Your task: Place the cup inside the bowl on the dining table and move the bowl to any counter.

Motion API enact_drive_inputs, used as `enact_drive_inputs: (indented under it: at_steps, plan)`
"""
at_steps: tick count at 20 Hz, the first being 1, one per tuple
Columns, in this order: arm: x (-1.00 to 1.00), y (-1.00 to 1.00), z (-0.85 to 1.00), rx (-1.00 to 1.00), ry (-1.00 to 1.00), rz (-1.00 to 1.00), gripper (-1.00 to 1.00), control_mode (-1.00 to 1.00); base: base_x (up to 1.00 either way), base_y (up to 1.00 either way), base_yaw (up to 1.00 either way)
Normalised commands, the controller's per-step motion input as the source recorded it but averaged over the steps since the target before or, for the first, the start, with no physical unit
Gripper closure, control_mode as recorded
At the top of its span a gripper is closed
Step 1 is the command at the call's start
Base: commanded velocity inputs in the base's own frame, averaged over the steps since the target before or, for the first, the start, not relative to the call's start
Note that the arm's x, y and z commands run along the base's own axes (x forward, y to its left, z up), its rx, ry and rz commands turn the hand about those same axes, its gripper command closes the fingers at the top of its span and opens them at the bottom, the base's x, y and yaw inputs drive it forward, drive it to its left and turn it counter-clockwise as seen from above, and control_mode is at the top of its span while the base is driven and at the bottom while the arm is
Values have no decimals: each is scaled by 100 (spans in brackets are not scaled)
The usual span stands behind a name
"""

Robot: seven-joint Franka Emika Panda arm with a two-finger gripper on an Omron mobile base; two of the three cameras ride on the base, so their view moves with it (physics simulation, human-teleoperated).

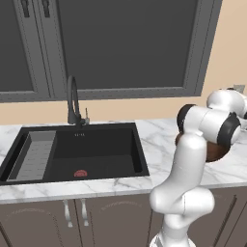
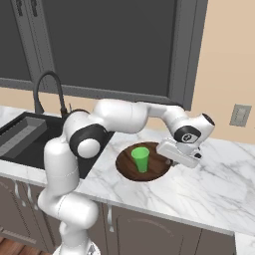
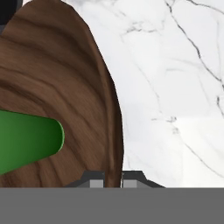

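On counter, cup stands upright in bowl.

This was a home kitchen, rendered. A white marble desk ran along a beige wall, over grey-brown cabinets with slim metal handles. Set into it near its left end was a black sink with a ribbed drainer, and a dark curved faucet stood at the back edge. Dark-framed panels hung above, and a wall socket sat to the right.
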Motion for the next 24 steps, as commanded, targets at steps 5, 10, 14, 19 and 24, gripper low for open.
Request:
enact_drive_inputs:
  at_steps: [5,10,14,19,24]
  plan:
    - [24,-8,-4,0,0,0,100,-100,0,0,0]
    - [13,-6,-12,0,0,0,100,-100,0,0,0]
    - [0,-9,-14,0,0,0,100,-100,0,0,0]
    - [0,-10,-15,0,0,0,100,-100,0,0,0]
    - [0,-7,-9,0,0,0,100,-100,0,0,0]
